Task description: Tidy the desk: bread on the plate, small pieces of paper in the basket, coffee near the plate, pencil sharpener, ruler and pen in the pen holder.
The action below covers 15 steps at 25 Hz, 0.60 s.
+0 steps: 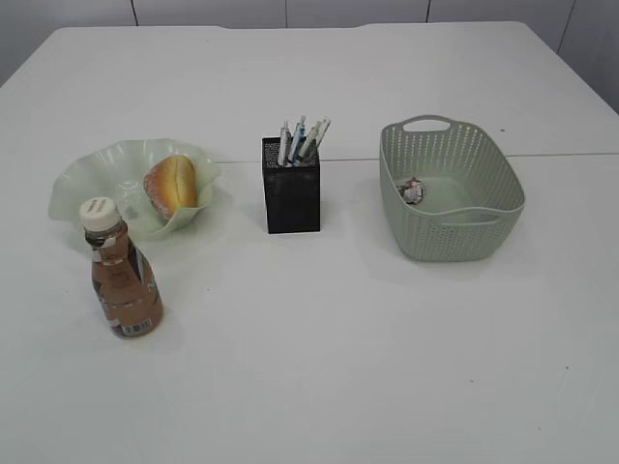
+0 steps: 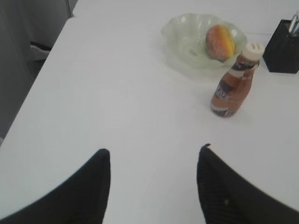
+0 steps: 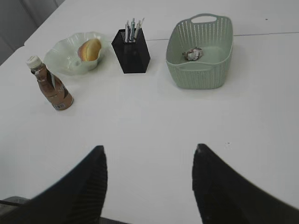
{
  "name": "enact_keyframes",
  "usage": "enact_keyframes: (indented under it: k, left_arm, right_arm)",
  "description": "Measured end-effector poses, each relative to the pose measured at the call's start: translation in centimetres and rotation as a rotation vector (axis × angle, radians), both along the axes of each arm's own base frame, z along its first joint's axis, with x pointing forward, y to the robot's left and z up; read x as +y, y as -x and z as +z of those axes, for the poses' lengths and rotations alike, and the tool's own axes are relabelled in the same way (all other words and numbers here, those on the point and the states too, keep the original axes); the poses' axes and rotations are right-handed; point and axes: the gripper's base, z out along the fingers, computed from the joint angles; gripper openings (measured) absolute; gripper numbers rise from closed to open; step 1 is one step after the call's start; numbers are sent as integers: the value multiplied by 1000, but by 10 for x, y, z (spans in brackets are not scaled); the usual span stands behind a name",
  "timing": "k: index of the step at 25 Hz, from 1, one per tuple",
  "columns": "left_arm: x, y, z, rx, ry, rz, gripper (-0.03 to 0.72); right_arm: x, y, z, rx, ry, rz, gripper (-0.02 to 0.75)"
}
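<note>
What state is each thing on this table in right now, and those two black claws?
Bread: lying on the plate.
Coffee bottle: upright, capped, beside the plate.
Pen holder: upright, pens standing inside.
Basket: upright, a crumpled paper scrap inside.
Left gripper: open, empty, over bare table.
Right gripper: open, empty, over bare table.

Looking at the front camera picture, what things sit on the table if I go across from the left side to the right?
Coffee bottle → bread on its plate → black pen holder with pens → green basket holding a crumpled paper piece.
</note>
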Motion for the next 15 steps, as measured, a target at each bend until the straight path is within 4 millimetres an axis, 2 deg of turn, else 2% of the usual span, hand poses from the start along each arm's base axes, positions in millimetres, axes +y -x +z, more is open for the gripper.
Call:
enact_keyframes:
  k: [6, 11, 15]
  left_arm:
    - [-2, -11, -20, 78, -11, -4, 434]
    - [-4, -19, -24, 42, -13, -14, 434]
    - [-7, -24, -28, 23, -9, -26, 434]
  right_arm:
    - [1, -2, -3, 3, 20, 17, 441]
    - [-7, -6, -8, -5, 139, -21, 441]
    - [-10, -14, -20, 40, 188, -51, 441]
